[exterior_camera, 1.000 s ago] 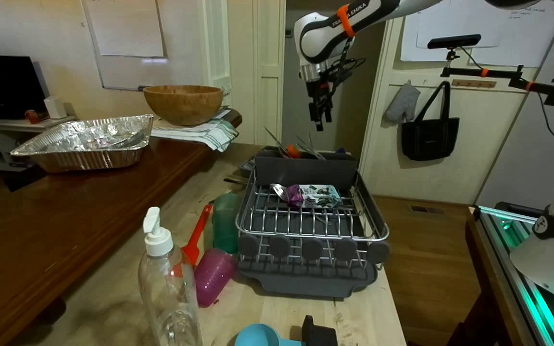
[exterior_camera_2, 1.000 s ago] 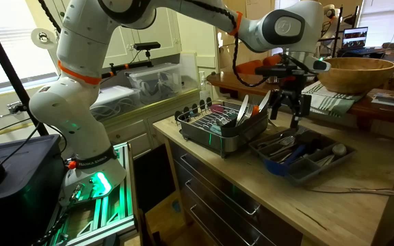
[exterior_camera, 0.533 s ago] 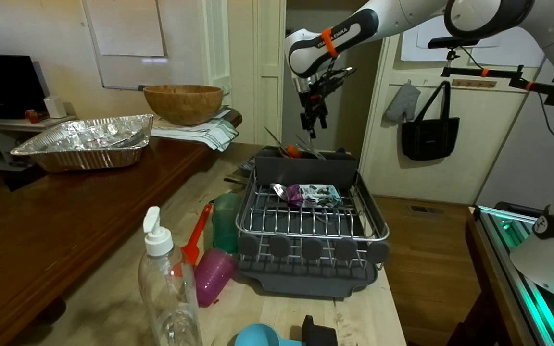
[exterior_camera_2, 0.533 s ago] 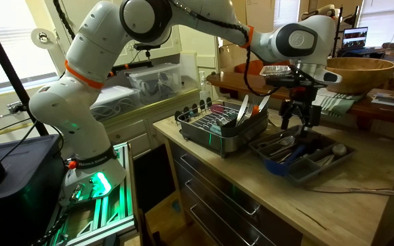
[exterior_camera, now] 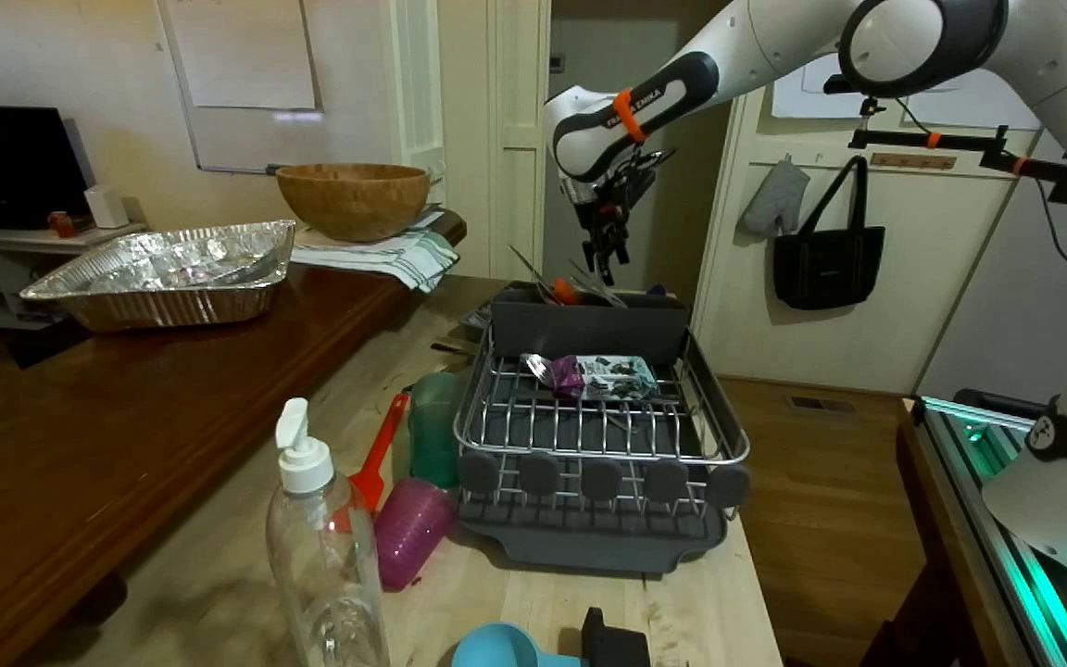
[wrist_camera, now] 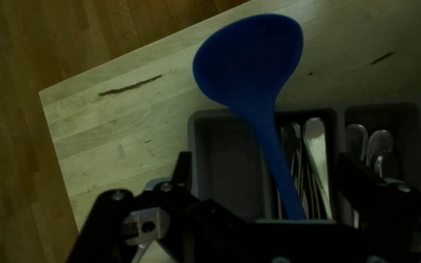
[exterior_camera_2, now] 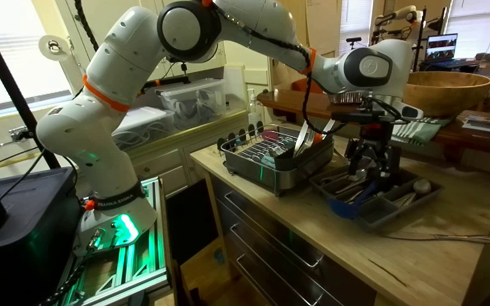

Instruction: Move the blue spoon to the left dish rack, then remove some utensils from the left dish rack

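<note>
Across the wrist view's upper middle, the blue spoon [wrist_camera: 256,96] extends past the rim of the grey cutlery tray [wrist_camera: 227,157]; the fingers [wrist_camera: 183,170] stand spread, either side of its handle. Central in an exterior view, the dish rack [exterior_camera: 603,456] sits on the tabletop [exterior_camera: 700,602].

The blue spoon [wrist_camera: 262,118] slants across a tray [wrist_camera: 228,160] beside the grey dish rack [exterior_camera: 580,454].

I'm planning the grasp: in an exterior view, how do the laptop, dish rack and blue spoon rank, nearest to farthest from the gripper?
1. Blue spoon, below the open gripper, lying partly over the cutlery tray.
2. Dish rack, beside the tray, toward picture left.
3. Laptop, far off in the background, upper right.
</note>
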Available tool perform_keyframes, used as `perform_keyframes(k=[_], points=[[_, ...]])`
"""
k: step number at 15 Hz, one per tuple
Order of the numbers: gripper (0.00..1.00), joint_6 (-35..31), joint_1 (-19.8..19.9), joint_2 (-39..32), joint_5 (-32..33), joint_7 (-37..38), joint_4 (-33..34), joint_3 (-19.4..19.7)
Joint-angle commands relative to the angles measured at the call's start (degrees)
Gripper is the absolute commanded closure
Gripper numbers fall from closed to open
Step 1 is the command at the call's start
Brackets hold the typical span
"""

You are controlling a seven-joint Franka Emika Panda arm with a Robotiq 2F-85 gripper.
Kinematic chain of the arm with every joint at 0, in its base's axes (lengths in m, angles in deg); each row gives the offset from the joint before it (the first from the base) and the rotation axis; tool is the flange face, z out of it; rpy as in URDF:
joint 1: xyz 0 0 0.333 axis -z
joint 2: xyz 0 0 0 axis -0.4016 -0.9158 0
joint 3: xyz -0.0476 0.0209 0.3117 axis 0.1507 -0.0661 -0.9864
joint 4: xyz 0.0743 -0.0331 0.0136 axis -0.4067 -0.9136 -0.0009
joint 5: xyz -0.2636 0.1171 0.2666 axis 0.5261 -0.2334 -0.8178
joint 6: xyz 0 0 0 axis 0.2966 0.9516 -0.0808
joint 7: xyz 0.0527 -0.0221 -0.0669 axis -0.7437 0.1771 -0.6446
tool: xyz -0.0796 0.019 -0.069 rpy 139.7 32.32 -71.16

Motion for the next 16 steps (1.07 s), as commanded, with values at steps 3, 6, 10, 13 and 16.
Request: perform_keyframes(k=[3,6,10,13,16], points=[[0.02,-1.95,-0.63,-4.71,0.84,1.0,1.95,0.01],[0.18,-0.13,-0.5,-6.65,0.09,0.87,3.88,-0.24],[0.39,0.66,-0.27,-8.77,-0.54,1.13,6.22,-0.39],[0.48,0.85,-0.2,-9.77,-0.87,1.53,7.5,-0.41],[0.73,1.01,-0.63,-10.47,-0.45,2.67,8.35,0.05]])
